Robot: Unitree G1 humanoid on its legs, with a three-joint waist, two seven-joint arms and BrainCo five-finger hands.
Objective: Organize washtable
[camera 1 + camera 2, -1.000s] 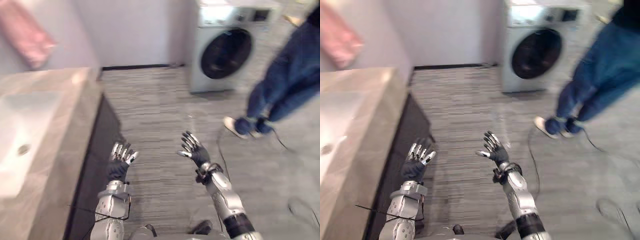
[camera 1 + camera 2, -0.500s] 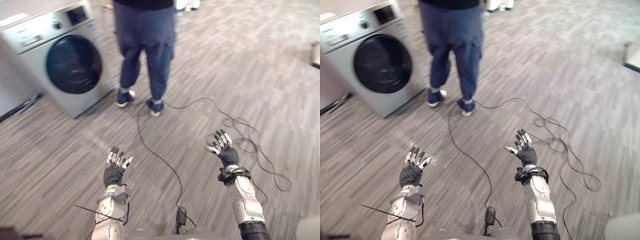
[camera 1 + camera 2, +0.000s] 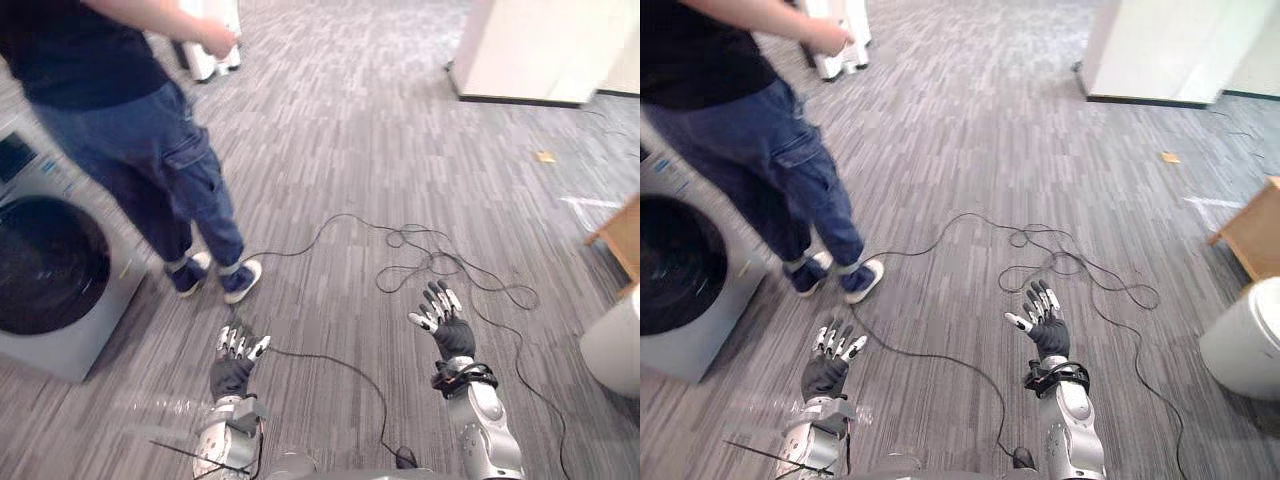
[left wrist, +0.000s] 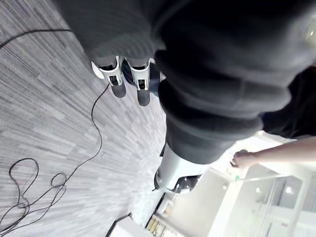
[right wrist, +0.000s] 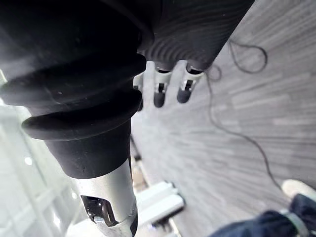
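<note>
Left robot hand (image 3: 236, 352): fingers spread, nothing held, 7 o'clock.
Right robot hand (image 3: 446, 325): fingers spread, nothing held, 5 o'clock.
Desk: whereabouts cannot be told.
Progress: judged unstarted; all organizing is left.

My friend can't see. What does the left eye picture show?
The left hand and right hand are open and empty above a grey floor. A person in blue trousers stands beside a washing machine.

The left robot hand (image 3: 236, 362) and right robot hand (image 3: 452, 333) hang with fingers spread above the floor (image 3: 400, 130), which lies open ahead of both. A person (image 3: 150, 170) stands ahead-left of the left one, with a washing machine (image 3: 45, 270) further left. A white bin (image 3: 615, 345) sits right of the right one.
</note>
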